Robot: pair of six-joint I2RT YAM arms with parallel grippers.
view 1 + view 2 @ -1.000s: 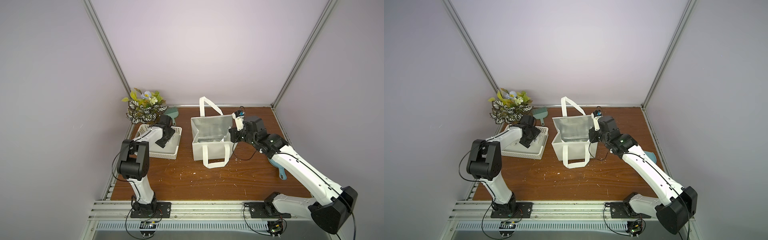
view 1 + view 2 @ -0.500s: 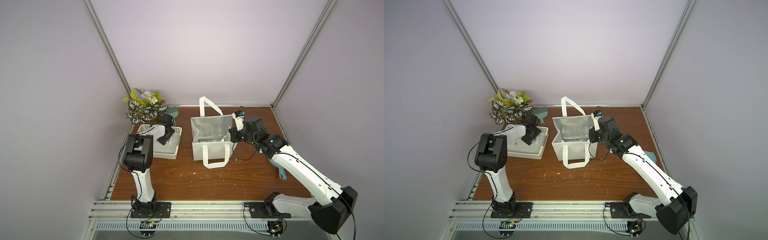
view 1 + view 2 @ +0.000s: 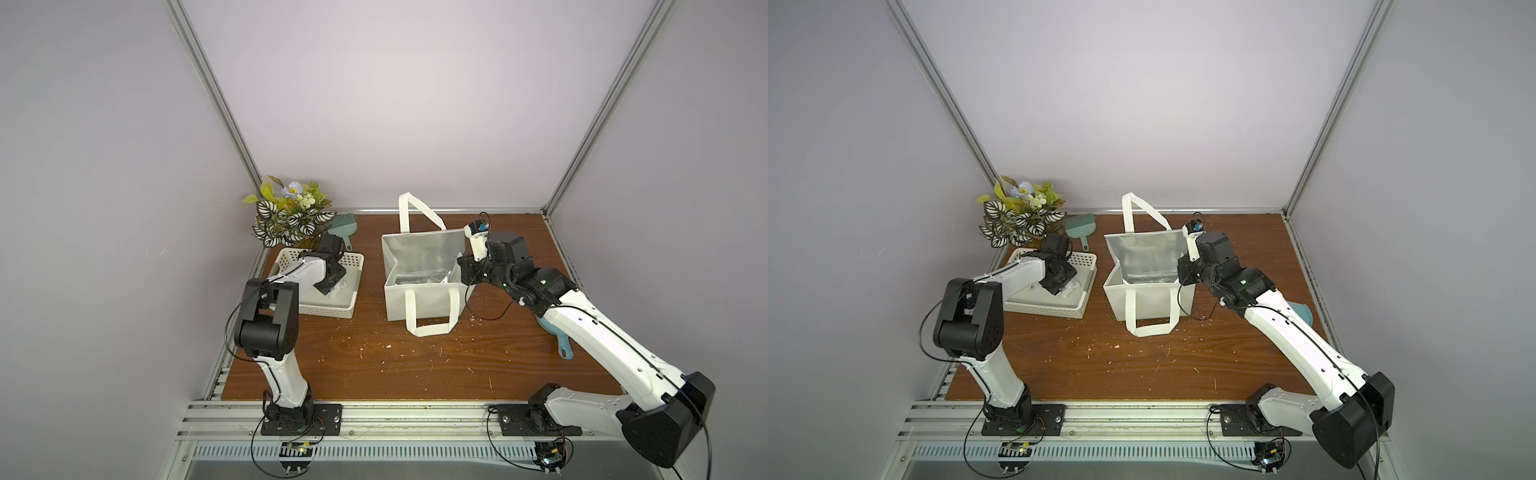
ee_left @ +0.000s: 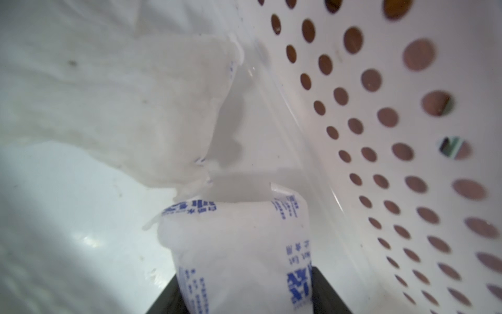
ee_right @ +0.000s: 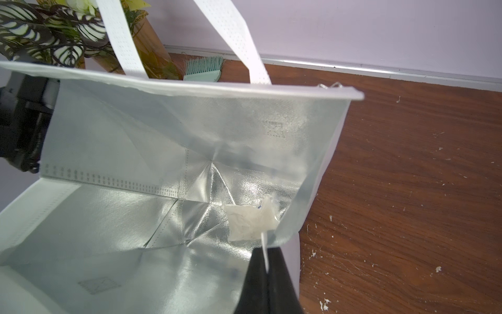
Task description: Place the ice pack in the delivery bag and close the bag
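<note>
– Left wrist view: what sits between the fingers [image 4: 326, 296]?
– The ice pack [image 4: 233, 244], whitish with blue print; the left gripper [image 4: 244, 274] grasps it, one dark finger pressed on each side; it stands on the floor of the perforated basket [image 4: 380, 163], just beside a second whitish pouch [image 4: 135, 108].
– And from above?
– In both top views the basket [image 3: 328, 311] lies at 9 o'clock of the delivery bag [image 3: 428, 299], apart from it; the pack is in the basket, not in the bag.
– The other arm?
– The right gripper [image 5: 264, 271] is clenched on the bag's rim at its 3 o'clock side; the mouth stands open and the foil lining [image 5: 190, 122] shows; a crumpled whitish scrap [image 5: 250, 220] lies on the bag's floor near that pinched wall; I cannot tell what it is.
</note>
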